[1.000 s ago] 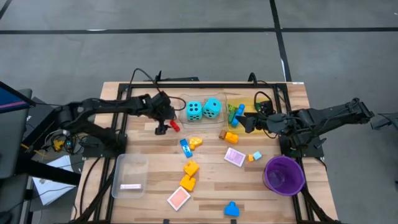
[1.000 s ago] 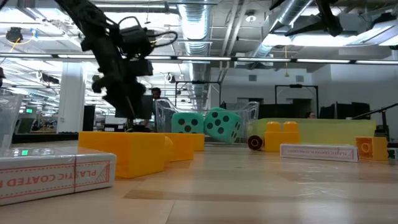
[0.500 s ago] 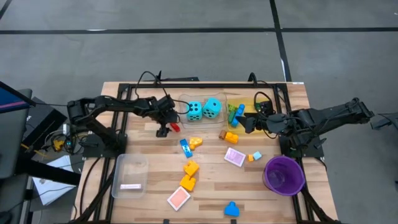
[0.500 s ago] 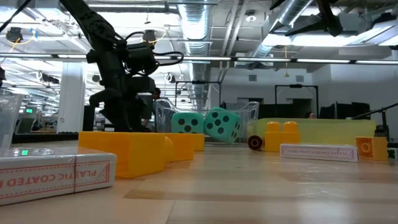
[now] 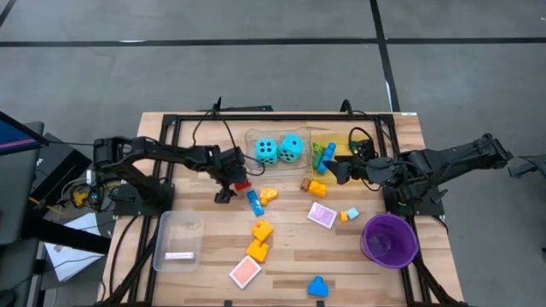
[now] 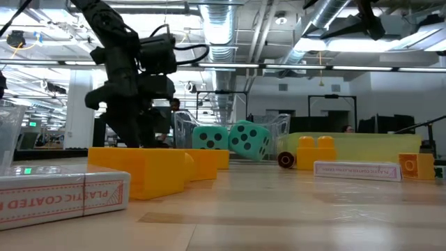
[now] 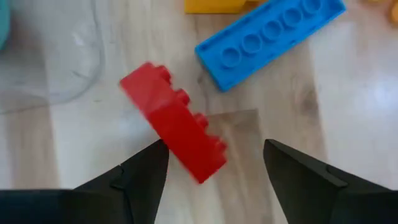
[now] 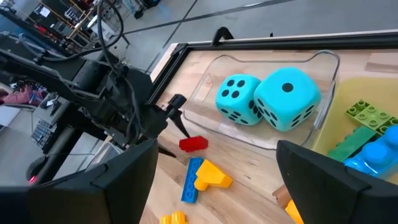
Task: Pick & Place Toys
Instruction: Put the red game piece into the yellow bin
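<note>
Left wrist view: left gripper (image 7: 214,158) part open above red brick (image 7: 174,121), not touching. Brick oblong, studded along one long side, lying askew on bare table (image 7: 323,99), just beside long blue brick (image 7: 270,34) and the clear tray (image 7: 62,56) corner. High view: right gripper (image 5: 339,168) parked above yellow tray (image 5: 341,141), fingers apart, empty. Two turquoise dice (image 5: 279,150) inside clear tray.
</note>
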Robot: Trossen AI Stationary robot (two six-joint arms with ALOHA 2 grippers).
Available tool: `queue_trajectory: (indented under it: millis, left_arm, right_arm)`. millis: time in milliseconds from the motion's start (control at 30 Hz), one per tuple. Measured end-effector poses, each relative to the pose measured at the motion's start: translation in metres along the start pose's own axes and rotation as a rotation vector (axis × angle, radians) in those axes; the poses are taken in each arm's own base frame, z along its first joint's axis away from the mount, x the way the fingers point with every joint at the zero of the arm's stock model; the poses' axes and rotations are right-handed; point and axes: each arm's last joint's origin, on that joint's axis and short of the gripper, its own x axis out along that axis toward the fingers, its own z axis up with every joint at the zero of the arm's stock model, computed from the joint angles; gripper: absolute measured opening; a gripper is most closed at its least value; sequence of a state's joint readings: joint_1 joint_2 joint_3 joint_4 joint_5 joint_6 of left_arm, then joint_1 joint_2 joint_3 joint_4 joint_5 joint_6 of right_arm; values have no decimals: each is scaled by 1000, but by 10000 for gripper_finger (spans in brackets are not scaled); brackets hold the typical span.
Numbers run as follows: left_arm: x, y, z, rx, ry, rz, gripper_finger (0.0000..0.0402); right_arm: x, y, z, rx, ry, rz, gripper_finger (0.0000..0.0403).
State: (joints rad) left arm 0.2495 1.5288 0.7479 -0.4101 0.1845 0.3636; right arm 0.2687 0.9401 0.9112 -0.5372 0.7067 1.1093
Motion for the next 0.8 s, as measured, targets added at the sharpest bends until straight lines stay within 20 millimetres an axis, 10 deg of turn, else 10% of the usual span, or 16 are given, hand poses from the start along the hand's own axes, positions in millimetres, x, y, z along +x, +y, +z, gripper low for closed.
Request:
queue_trajectory:
  millis: [800]
  left_arm:
    - [4,-20,11,-405,-24,100,229]
  right_arm:
    - [-7,5,-10,-23,43,45,319]
